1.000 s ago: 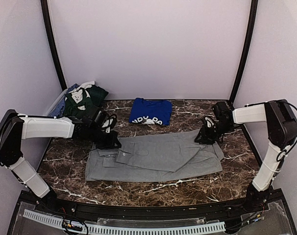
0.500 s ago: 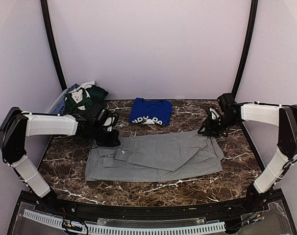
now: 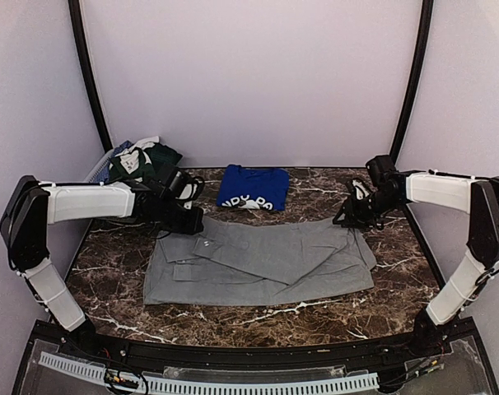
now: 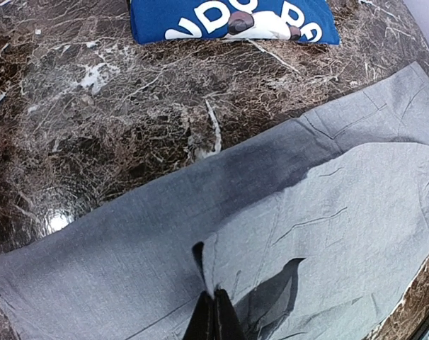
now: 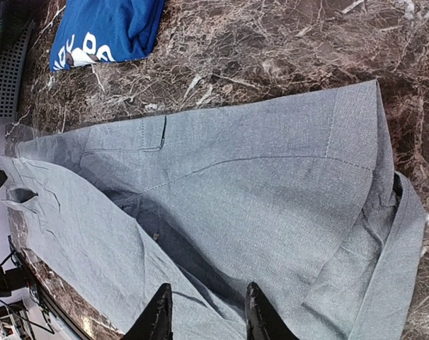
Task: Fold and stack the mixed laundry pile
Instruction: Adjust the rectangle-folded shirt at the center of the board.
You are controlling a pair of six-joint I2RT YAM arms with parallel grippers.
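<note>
left jaws pinched shut on light-grey collared polo shirt (image 3: 266, 259), flat on dark marble table (image 3: 118, 271); right jaws part-open, empty, over shirt.

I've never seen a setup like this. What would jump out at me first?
A light-grey polo shirt lies spread across the middle of the dark marble table, with the left gripper shut near its collar and the right gripper open above its other end. Behind it sits a folded royal-blue T-shirt with white print, and dark-green clothes are heaped at the back left.
</note>
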